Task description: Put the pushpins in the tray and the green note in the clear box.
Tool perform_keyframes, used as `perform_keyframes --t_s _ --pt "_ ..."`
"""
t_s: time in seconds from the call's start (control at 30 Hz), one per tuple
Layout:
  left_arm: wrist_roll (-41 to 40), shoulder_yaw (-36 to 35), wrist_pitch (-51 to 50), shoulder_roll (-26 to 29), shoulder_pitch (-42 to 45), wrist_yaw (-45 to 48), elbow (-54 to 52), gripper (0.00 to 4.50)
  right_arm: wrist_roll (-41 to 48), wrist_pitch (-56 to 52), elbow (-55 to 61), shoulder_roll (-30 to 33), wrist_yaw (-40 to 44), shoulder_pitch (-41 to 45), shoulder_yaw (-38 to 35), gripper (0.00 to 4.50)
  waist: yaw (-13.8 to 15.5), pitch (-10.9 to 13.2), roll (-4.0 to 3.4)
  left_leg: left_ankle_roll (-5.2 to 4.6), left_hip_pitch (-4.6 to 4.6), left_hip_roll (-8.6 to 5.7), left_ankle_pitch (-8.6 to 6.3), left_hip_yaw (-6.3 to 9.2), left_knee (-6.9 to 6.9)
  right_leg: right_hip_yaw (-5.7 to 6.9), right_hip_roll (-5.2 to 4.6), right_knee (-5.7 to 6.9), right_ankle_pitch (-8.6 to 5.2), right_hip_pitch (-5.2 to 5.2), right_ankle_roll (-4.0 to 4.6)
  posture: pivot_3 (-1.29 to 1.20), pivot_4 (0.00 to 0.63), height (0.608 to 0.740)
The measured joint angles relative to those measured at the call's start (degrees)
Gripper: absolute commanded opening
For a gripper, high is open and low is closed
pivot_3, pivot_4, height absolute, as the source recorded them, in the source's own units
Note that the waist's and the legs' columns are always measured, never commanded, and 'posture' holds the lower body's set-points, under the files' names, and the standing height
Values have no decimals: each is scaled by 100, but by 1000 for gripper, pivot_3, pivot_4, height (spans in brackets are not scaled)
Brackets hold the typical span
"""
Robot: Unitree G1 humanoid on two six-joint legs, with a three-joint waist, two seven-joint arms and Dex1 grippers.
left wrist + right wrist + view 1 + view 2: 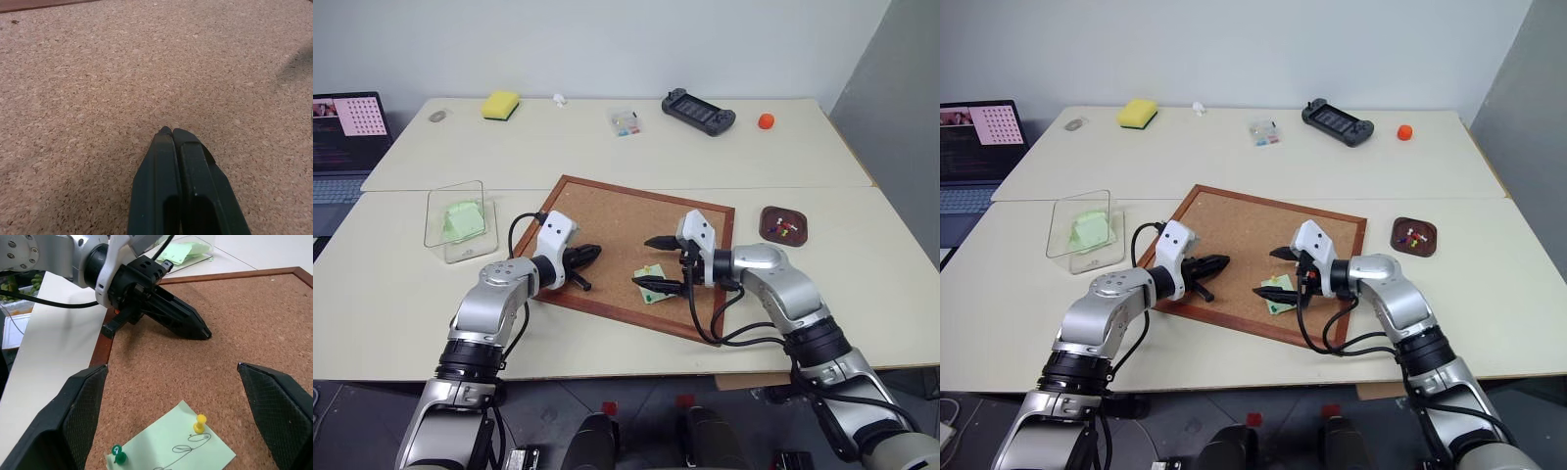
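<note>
A green note (181,445) lies on the corkboard (617,220) near its front edge, pinned by a yellow pushpin (199,423) and a green pushpin (118,454). My right gripper (644,261) hovers open just over the note, pointing left, its fingers (88,421) wide apart on either side of it. My left gripper (595,251) is shut on nothing, low over the board's left part, its tip (205,333) aimed toward the right gripper. The tray (766,223) at the right holds several pushpins (785,228). The clear box (435,220) at the left holds green paper (465,220).
Along the far table lie a yellow sponge (500,104), a small clear case (625,120), a black game controller (698,111) and an orange ball (766,121). A laptop (347,132) stands at the far left.
</note>
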State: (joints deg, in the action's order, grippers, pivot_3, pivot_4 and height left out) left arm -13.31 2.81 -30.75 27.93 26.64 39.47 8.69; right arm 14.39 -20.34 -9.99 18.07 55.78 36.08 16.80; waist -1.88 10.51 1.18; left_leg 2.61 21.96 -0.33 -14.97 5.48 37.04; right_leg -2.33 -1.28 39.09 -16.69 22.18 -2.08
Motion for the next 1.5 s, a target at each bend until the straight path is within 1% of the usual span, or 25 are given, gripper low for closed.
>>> perform_keyframes --t_s 0.07,0.13,0.17,0.23,0.3,0.33,0.4,0.5,0.53,0.83,0.87,1.2,1.37,1.43,1.5 --pt "16 5 -8 0 -7 -3 -26 45 -66 82 -181 -83 -3 32 12 4500 0 0 0 0 0 0 0 -1 0 0 0 0 0 0 0 0 150 740" --pt "17 8 -20 0 -10 -3 -41 0 -167 180 -331 -136 -7 82 12 4132 0 0 0 0 1 -1 0 -1 0 0 -1 0 0 1 0 0 150 740" --pt "20 8 -24 0 -12 -5 -45 0 -199 242 -417 -160 -8 104 13 4071 0 0 0 0 0 -1 0 -1 0 -1 -1 -1 0 0 0 0 150 740" --pt "23 9 -30 3 -17 -5 -58 0 -248 362 -551 -199 -5 119 16 3617 0 0 0 0 1 0 0 0 0 0 -1 -1 0 0 0 0 150 740" --pt "35 11 -40 13 -21 -4 -76 0 -368 520 -745 -265 -7 154 24 3340 -1 0 -1 0 0 0 0 -1 0 0 -1 0 0 1 0 0 150 740" --pt "37 14 -42 19 -21 -4 -81 0 -431 614 -846 -289 -7 170 35 3098 -1 0 -1 0 0 0 0 -1 0 0 -1 0 0 1 0 0 150 740" --pt "41 15 -42 49 -22 -3 -103 0 -521 765 -1020 -321 -7 192 36 2825 -1 0 -1 0 0 -1 0 -1 0 -1 -1 0 0 1 0 0 150 740" --pt "44 22 -44 79 -23 0 -112 0 -678 996 -1282 -361 -9 269 36 2267 -2 0 -1 0 0 0 0 -2 -1 -1 -1 0 0 2 0 0 150 740" --pt "44 23 -45 83 -24 1 -115 0 -713 1059 -1336 -367 -9 291 36 1968 -2 0 -1 0 0 0 0 -2 -1 -1 -1 0 0 2 0 0 150 740" --pt "45 27 -45 89 -24 1 -118 0 -940 1455 -1630 -451 -5 390 35 134 -4 0 -1 0 0 0 0 -2 -1 -1 -1 0 0 2 0 0 150 740" --pt "46 27 -44 89 -24 1 -118 0 -987 1505 -1651 -451 -3 390 36 65 -4 0 -1 0 0 0 0 -2 -1 -1 -1 0 0 2 1 0 150 740" --pt "55 31 -42 89 -16 -1 -115 0 -1090 1612 -1750 -441 56 420 21 65 -4 0 -1 1 -1 0 0 -2 -1 -1 -1 0 0 2 1 0 150 740" --pt "58 33 -40 88 -16 -4 -114 0 -903 1459 -1705 -431 305 420 -2 750 -4 0 -1 1 0 0 0 -1 -1 -1 -1 0 0 2 1 0 150 740" --pt "58 34 -40 88 -14 -4 -114 0 -893 1462 -1684 -424 341 420 -2 1164 -4 0 -1 0 0 0 0 -1 -1 -1 -1 0 0 2 1 0 150 740" --pt "58 35 -40 88 -14 -4 -114 0 -899 1468 -1684 -419 340 420 -1 1164 -4 0 -1 1 0 0 0 -1 -1 -1 -1 0 0 2 1 0 150 740"
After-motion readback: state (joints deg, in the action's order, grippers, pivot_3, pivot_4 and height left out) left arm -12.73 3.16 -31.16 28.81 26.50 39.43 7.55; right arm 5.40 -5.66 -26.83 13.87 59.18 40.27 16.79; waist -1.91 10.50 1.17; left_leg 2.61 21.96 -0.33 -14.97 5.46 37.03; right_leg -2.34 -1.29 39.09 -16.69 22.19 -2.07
